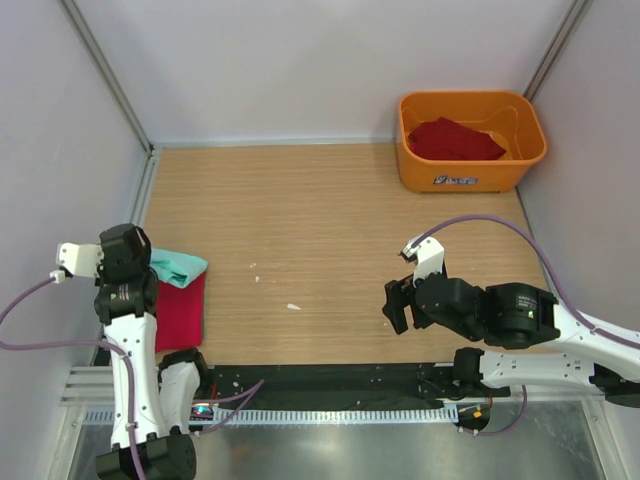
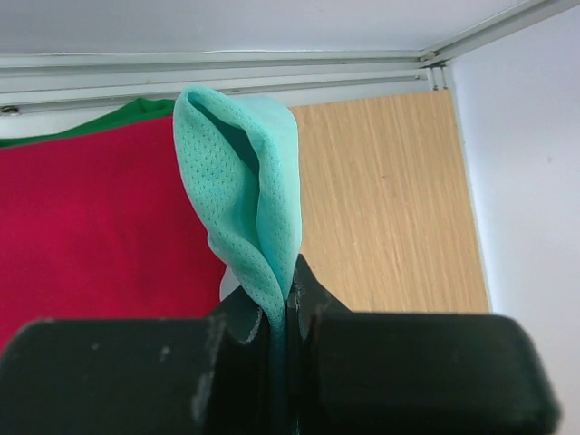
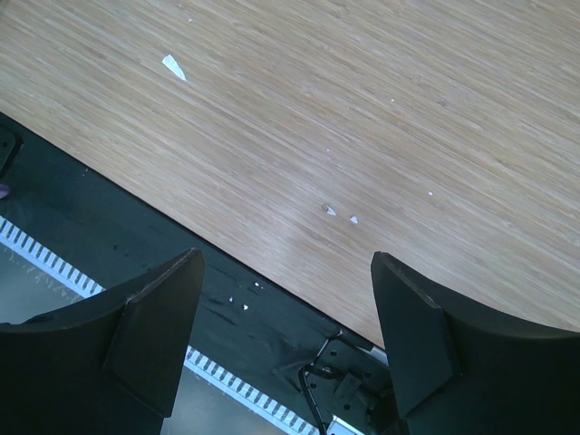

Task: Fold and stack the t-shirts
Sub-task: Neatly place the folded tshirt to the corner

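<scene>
I am looking at the mint-green t-shirt (image 2: 245, 181) through the left wrist camera. It is showing as a thin, finely perforated cloth, doubled over into a soft loop with an open hollow at the far end. The left gripper (image 2: 288, 304) is pinching its near edge, with the jaws closed down to a sliver on the fabric. The loop is running straight away from the fingers, so its long axis is lining up with the gripper's reach.

From above, this shirt is sitting at the left edge of the wooden table (image 1: 330, 230). It is spreading rightward from the claw and overlapping the far end of a folded deep red t-shirt (image 1: 180, 312). The red one is lying flat as a neat rectangle, with its long side running from the near edge toward the back wall.

Another red t-shirt (image 1: 455, 140) is lying crumpled inside the orange tub (image 1: 470, 182) at the far right corner.

The right gripper (image 3: 285, 281) is hanging over the near edge of the table with its jaws spread wide and gripping nothing.
</scene>
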Available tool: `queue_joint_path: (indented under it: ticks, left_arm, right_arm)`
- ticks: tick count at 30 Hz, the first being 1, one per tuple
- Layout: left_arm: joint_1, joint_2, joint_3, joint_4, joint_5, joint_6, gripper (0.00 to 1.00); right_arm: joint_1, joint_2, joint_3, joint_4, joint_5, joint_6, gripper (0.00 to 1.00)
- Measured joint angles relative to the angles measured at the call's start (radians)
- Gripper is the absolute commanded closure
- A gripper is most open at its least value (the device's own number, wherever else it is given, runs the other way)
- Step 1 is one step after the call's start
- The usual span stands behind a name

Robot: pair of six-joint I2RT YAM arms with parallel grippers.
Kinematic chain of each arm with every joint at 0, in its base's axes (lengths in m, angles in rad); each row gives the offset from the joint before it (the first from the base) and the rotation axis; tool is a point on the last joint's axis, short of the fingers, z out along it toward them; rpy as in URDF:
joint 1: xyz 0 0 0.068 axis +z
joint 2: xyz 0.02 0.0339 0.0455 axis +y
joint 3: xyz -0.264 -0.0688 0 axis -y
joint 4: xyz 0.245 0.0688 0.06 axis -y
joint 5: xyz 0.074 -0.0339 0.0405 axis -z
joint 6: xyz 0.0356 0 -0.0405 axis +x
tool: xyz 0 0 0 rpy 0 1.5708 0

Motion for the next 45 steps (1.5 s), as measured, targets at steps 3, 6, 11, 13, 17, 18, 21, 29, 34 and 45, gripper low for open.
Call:
queue_joint_path:
  ticks: [3, 6, 11, 13, 17, 18, 21, 29, 34, 45]
  left_arm:
    - [0.003, -0.019, -0.013, -0.039, -0.01, -0.007, 1.0]
    - [0.003, -0.033, -0.024, -0.08, -0.034, -0.009, 1.0]
    - [0.005, -0.05, -0.048, -0.114, -0.061, -0.009, 1.0]
    - [0.005, -0.051, -0.058, -0.12, -0.069, -0.009, 1.0]
    - [0.006, -0.051, -0.082, -0.12, -0.079, -0.006, 1.0]
    - [0.007, -0.051, -0.087, -0.119, -0.079, -0.002, 1.0]
    - [0.012, -0.05, -0.1, -0.118, -0.08, 0.017, 1.0]
    - [0.027, -0.056, -0.108, -0.13, -0.098, 0.049, 0.98]
    - [0.043, -0.071, -0.115, -0.212, -0.137, 0.005, 0.34]
    - [0.056, -0.035, -0.073, -0.55, -0.179, -0.349, 0.0]
  right_arm:
    - [0.0, 0.0, -0.001, 0.003, 0.0, -0.002, 0.19]
    - [0.0, 0.0, -0.003, 0.003, 0.0, -0.005, 0.19]
    - [0.0, 0.0, -0.003, 0.004, 0.0, -0.015, 0.19]
    - [0.0, 0.0, -0.003, 0.004, 0.0, -0.018, 0.19]
    - [0.0, 0.0, -0.003, 0.004, 0.0, -0.025, 0.19]
    - [0.0, 0.0, -0.003, 0.004, 0.0, -0.027, 0.19]
    - [0.0, 0.0, -0.003, 0.004, 0.0, -0.035, 0.18]
    - [0.0, 0.001, -0.003, 0.004, 0.0, -0.045, 0.18]
    - [0.0, 0.005, -0.003, 0.004, 0.0, -0.045, 0.18]
    - [0.0, 0.007, -0.004, 0.006, -0.005, -0.046, 0.18]
